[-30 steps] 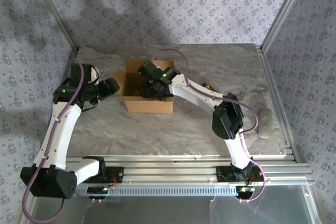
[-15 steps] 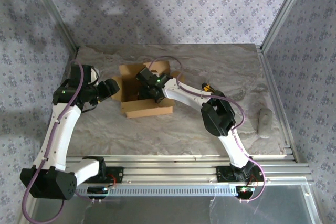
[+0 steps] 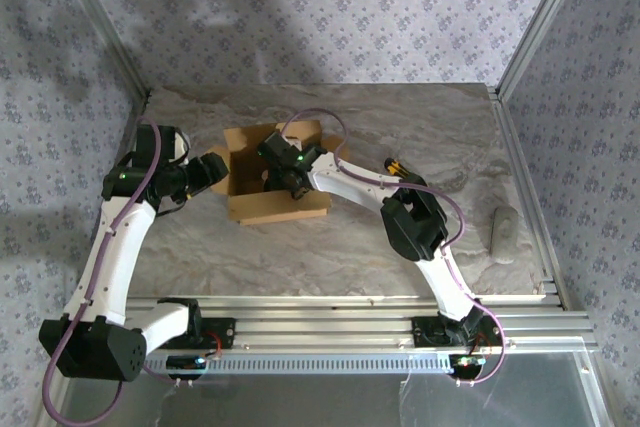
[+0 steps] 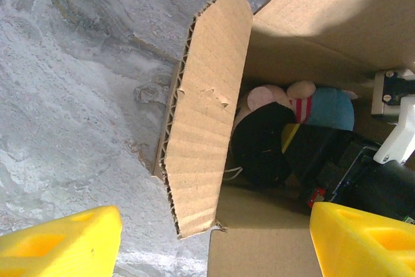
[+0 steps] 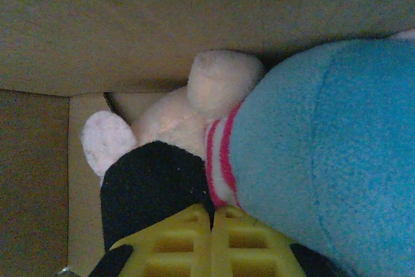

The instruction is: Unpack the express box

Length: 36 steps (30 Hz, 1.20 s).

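Observation:
The express box (image 3: 280, 205) is a brown carton standing open at the table's middle left. My right gripper (image 3: 285, 179) reaches down inside it. In the right wrist view its yellow fingers (image 5: 240, 238) are shut together, tips pressed against a plush toy (image 5: 324, 147) with blue, black and pink-striped parts; I see nothing clamped between them. My left gripper (image 3: 212, 173) hovers open at the box's left side. Its fingertips (image 4: 58, 241) straddle the left flap (image 4: 207, 115), and the plush toy (image 4: 324, 109) shows inside beside the right arm's black wrist.
A black-and-yellow utility knife (image 3: 397, 163) lies right of the box, behind the right arm. A grey object (image 3: 505, 232) rests near the right edge. Metal frame posts and papered walls close in the table; a rail (image 3: 330, 312) crosses the front.
My right gripper went deeper into the box and shut against the plush toy. The box slid and turned slightly to the left. The left arm stayed almost still.

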### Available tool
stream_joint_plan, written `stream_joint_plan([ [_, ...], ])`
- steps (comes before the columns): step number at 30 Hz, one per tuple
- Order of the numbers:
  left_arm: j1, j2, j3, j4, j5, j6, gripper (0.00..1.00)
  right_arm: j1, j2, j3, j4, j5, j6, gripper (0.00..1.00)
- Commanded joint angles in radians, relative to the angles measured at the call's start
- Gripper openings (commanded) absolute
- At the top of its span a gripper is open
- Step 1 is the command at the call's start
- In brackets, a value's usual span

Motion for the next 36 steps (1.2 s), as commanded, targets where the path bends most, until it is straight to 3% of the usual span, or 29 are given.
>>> stream_joint_plan([
  [1, 0.005, 0.000, -0.013, 0.014, 0.033, 0.005, 0.77, 0.018, 0.004, -0.014, -0.084, 0.020, -0.001, 0.00],
  [21, 0.003, 0.026, -0.052, 0.063, 0.058, -0.017, 0.75, 0.016, -0.170, 0.145, -0.129, 0.103, -0.077, 0.00],
  [32, 0.000, 0.031, -0.056, 0.105, 0.066, -0.037, 0.75, 0.005, -0.167, 0.072, -0.078, -0.021, -0.045, 0.00],
  [36, -0.003, 0.034, -0.056, 0.106, 0.065, -0.038, 0.75, 0.013, -0.169, 0.030, -0.068, -0.007, -0.033, 0.00],
])
